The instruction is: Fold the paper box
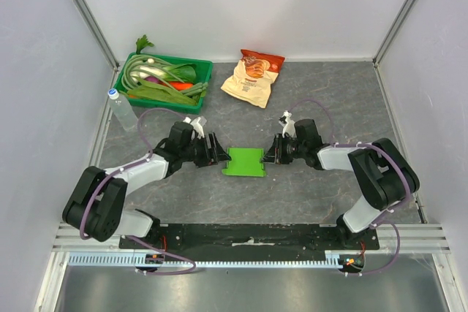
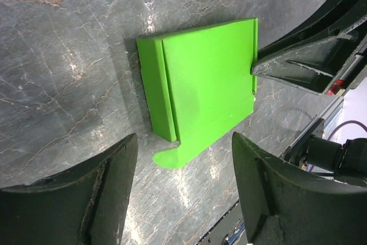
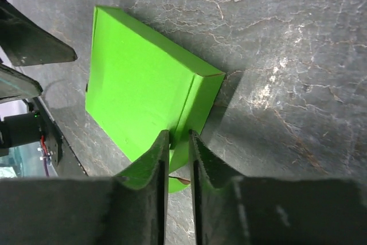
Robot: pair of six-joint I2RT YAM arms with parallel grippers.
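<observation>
Paper box [image 1: 244, 161]: judged light, thin card, crush-prone. Right gripper [image 1: 269, 154] jaws clenched on 3 o'clock flap [image 3: 174, 183]; left gripper [image 1: 219, 151] jaws released, 9 o'clock. Grip flap edges.

text: none legible | snack bag [image 1: 253, 77]: print too small to read

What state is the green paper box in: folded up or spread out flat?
Folded up: the paper box lies as a shallow closed shape with a creased side wall; one rounded tab sticks out.
</observation>
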